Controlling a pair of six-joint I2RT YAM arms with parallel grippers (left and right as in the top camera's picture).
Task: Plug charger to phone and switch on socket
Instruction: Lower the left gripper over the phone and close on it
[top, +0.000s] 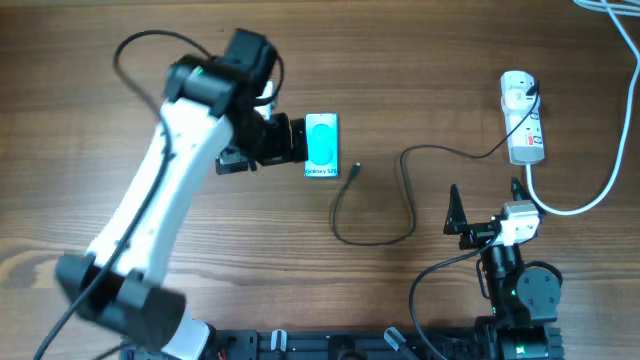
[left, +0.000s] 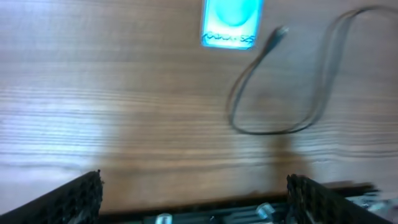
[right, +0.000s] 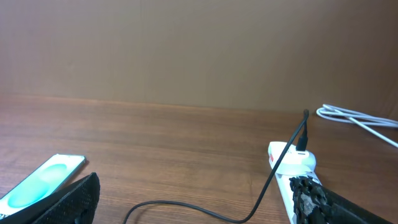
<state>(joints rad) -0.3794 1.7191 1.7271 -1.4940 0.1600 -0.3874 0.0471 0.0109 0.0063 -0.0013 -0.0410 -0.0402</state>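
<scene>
Thin black charger cable (top: 375, 238) lies looped on the wooden counter (top: 420, 60), its connector tip (top: 356, 168) beside the turquoise-screened phone (top: 321, 146). It looks limp and light, so pinch that stiff tip. Your left tool (left: 196, 199) and right tool (right: 193, 199) both gape wide. Only the right wrist view shows, side-on, its plug (right: 301, 142) standing in the white power strip (right: 291, 163).

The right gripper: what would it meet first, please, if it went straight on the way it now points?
Probably nothing close by: the thin black charger cable, lying across the wooden table ahead of the right gripper, is below its path. The turquoise-screened phone lies left of that line, the white power strip right. The gripper's exact height is unclear.
</scene>
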